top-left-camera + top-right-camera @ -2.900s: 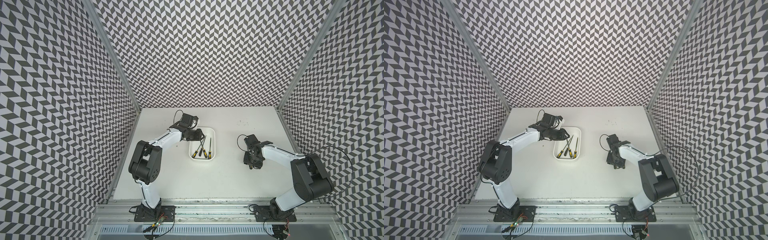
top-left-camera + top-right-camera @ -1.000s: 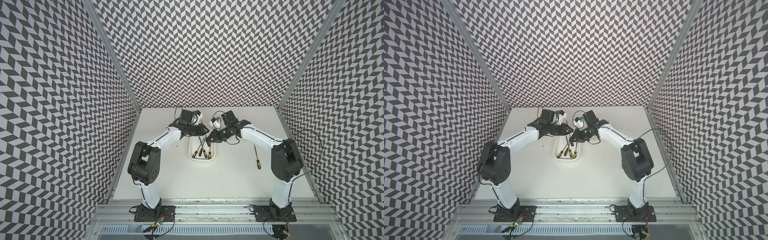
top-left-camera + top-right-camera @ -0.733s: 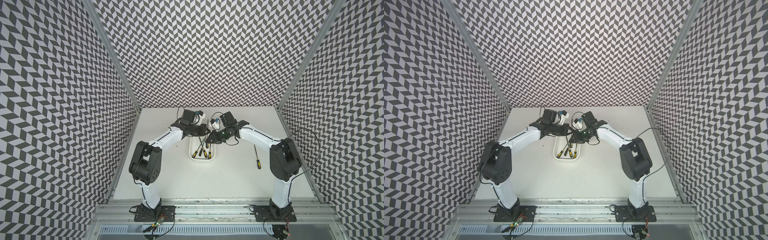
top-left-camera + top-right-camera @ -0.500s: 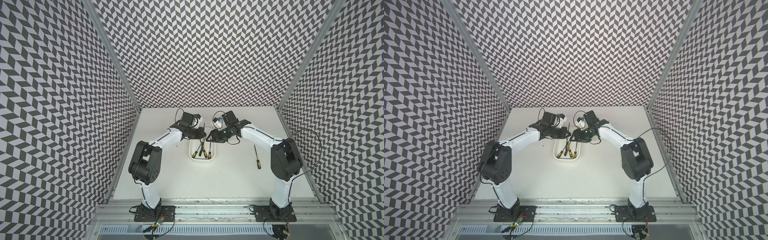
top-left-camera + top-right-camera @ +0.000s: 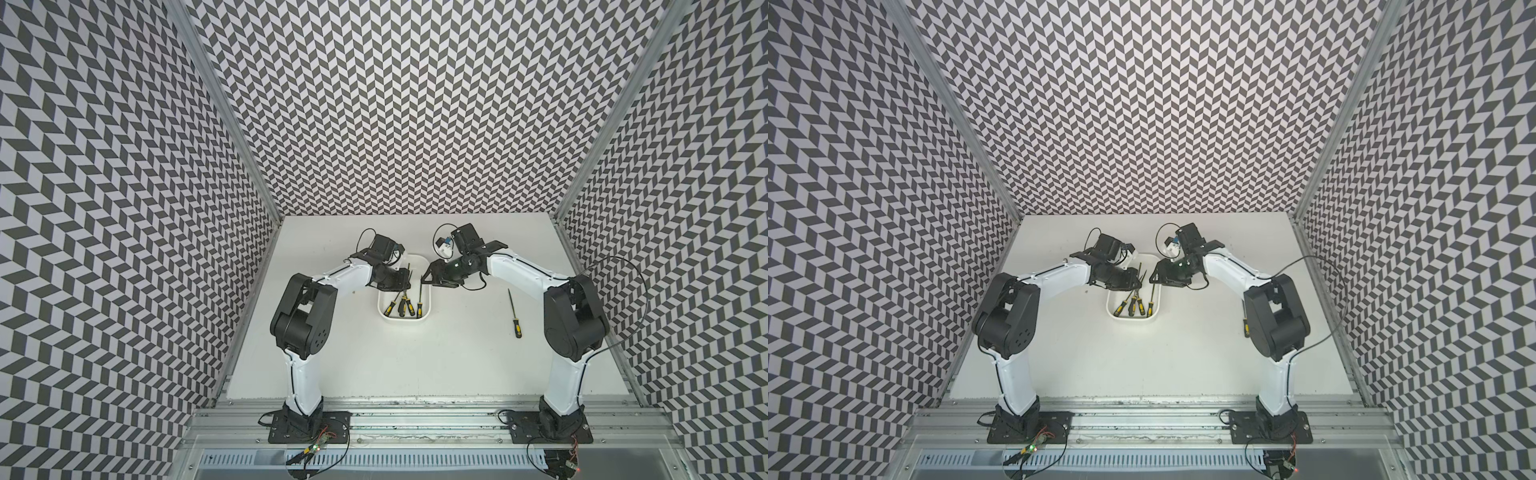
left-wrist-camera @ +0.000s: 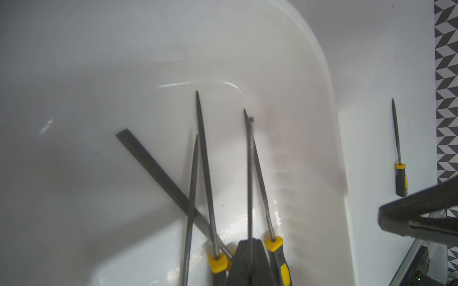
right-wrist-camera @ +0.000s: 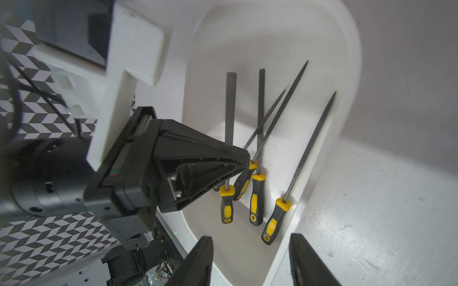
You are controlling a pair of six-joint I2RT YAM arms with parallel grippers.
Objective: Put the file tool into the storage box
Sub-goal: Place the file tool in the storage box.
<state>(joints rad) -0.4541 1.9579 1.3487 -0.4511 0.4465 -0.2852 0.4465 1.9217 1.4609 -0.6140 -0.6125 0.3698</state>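
Observation:
The white storage box [image 5: 402, 318] [image 5: 1133, 318] sits mid-table between both arms. Several file tools [image 5: 401, 304] with yellow-and-black handles lie inside it. My left gripper [image 6: 250, 250] [image 5: 406, 279] hangs over the box, shut on the thin steel shaft of one file tool [image 6: 250, 173] [image 7: 260, 104], whose handle rests in the box. My right gripper [image 7: 250, 237] [image 5: 424, 279] is open above the box's right side with nothing between its fingers. Just beyond it, a file [image 7: 309, 153] leans on the box wall. One more file tool [image 5: 513, 309] [image 6: 397, 148] lies on the table to the right.
Patterned walls close in the white table [image 5: 415, 361] on three sides. An aluminium rail [image 5: 415, 415] runs along the front edge, with both arm bases bolted to it. The two grippers face each other closely over the box.
My right arm came from the table's right side to the box, and its jaws have spread apart in the last second. My left gripper has stayed at the box.

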